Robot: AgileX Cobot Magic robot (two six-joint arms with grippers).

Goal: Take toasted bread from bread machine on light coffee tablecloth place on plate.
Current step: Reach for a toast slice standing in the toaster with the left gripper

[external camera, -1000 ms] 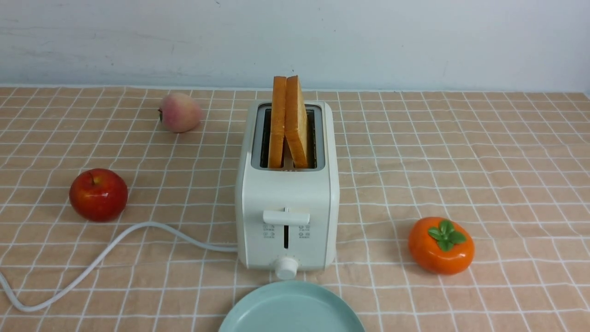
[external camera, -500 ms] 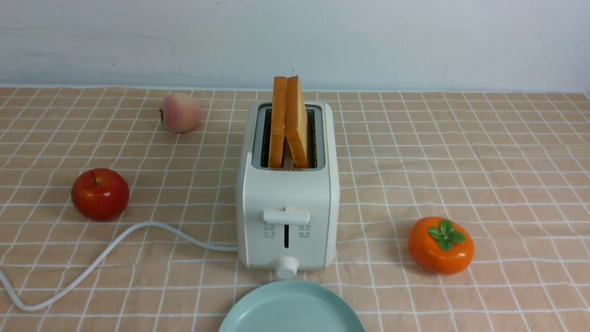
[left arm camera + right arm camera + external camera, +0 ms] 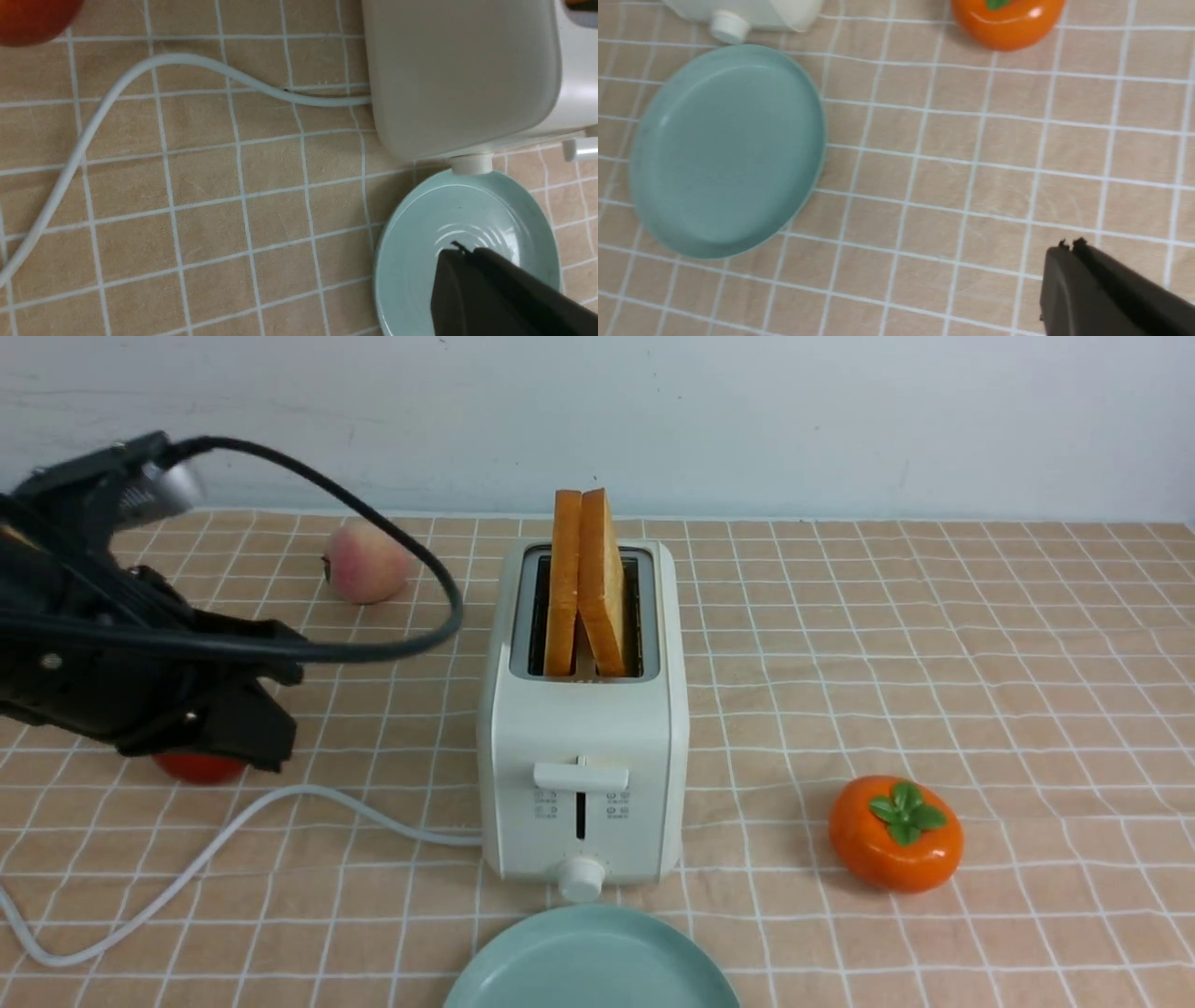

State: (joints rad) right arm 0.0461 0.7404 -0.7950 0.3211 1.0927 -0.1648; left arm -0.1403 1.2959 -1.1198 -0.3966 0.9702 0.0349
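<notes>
Two slices of toasted bread (image 3: 565,581) are standing in the one bread machine (image 3: 579,737), one plate (image 3: 588,963) is lying just before it, and the left claw (image 3: 462,253) and right claw (image 3: 1070,245) are hovering clenched, empty.

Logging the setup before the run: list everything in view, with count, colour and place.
toasted bread: two, golden-brown, upright in the bread machine's slots
bread machine: one, cream-white, centre of the cloth
plate: one, pale mint, in front of the machine
tablecloth: one, tan with white grid, under everything
cord: one, white, from the machine's left side
peach: one, pink-yellow, far left
apple: one, red, left, mostly hidden behind the arm
persimmon: one, orange, near right
wall: one, pale, behind
left arm: one, black, over the left side
left claw: one, black, shut, empty
right claw: one, black, shut, empty
</notes>
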